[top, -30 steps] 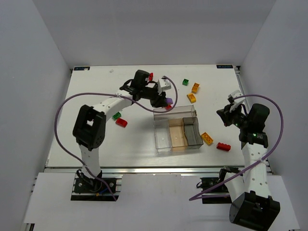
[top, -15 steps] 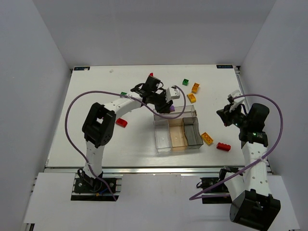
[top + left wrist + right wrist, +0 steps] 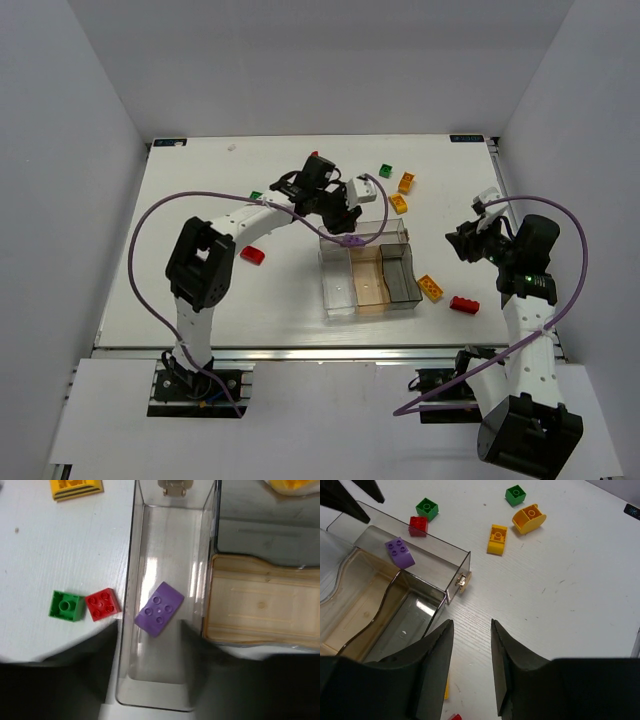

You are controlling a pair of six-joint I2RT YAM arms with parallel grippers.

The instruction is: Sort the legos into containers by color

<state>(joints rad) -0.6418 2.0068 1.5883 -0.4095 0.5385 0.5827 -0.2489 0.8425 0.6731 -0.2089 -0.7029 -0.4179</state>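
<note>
Both hover: left gripper [image 3: 346, 226] over tray [image 3: 331, 290], right gripper [image 3: 459, 243] beside it.

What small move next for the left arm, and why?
Probably lift the left gripper clear of the tray: its jaws stand open and the lilac piece lies free in the wide compartment. The red brick outside its wall looks nearest.
</note>
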